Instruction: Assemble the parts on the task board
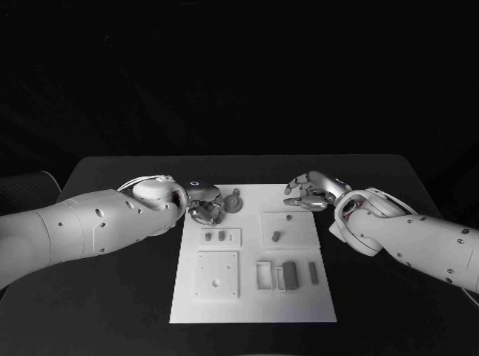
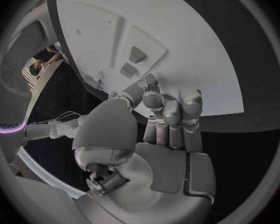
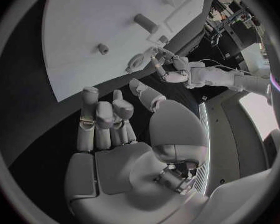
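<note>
The white task board point(image 1: 304, 304) lies in the middle of the black table. My left hand point(image 1: 205, 205) hovers at the board's far left corner and pinches a small round grey part point(image 1: 235, 200) at its fingertips; the right wrist view shows another round part point(image 3: 135, 62) on the board beside the left hand point(image 3: 171, 70). My right hand point(image 1: 309, 191) hangs over the far right corner, fingers half curled, thumb apart, nothing in it point(image 3: 115, 119). In the left wrist view the left hand point(image 2: 165, 119) curls toward the board point(image 2: 196, 45).
Two small pieces point(image 1: 216, 237) sit in a recess on the board's left. A peg point(image 1: 275, 237) stands right of them point(image 3: 146, 23). A drilled plate point(image 1: 218, 274) and several upright bars point(image 1: 290, 273) fill the near half. Black table point(image 1: 111, 311) surrounds the board.
</note>
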Motion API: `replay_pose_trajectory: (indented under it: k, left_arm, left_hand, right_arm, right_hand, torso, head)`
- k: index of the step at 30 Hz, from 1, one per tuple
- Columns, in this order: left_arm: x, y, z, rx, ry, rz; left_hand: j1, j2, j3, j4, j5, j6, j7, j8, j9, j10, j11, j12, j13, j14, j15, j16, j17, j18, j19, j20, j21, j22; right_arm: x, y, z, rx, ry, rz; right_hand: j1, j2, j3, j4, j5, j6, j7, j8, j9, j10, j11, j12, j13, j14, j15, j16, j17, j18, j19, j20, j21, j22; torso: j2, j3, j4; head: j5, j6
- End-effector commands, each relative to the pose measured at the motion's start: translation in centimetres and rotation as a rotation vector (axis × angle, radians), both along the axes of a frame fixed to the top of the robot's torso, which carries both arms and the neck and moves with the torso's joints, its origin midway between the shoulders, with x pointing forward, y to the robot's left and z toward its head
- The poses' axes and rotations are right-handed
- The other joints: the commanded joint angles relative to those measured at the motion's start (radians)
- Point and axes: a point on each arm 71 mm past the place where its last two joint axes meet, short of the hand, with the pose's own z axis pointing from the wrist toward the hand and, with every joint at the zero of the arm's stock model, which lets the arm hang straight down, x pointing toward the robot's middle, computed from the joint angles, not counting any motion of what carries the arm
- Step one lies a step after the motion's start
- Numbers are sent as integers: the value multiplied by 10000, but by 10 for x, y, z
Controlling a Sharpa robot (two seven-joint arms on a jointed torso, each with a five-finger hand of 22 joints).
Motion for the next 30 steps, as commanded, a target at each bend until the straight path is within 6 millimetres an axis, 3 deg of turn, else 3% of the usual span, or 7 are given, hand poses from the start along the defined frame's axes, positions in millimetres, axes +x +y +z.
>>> replay_pose_trajectory:
  k: [1,30]
  left_arm:
    - [-1,-1,-3,127,109,-115]
    - [0,0,-3,1,113,-96]
  left_hand:
    - [74,22,2,-19,-39,521,489,18,-6,48,10,39,-18,55,-15,33,-10,982,62,21,7,135]
    - [98,-315,-91,-72,-51,214,568,-185,-89,103,83,1,-114,90,46,9,-59,973,82,26,-23,118]
  right_arm:
    - [0,1,0,-42,57,113]
    - [0,0,-1,-54,58,89]
  right_hand:
    - [-67,-16,1,42,23,-14,67,-59,17,-13,61,5,15,100,3,-48,-4,127,5,-87,-32,172]
    - [-70,-17,0,45,22,-16,67,-62,21,-13,61,5,14,100,3,-48,-4,127,5,-88,-33,171]
  torso:
    - [2,-2,-8]
    - [-2,-1,-2]
  head:
    - [7,0]
    - [-5,-4]
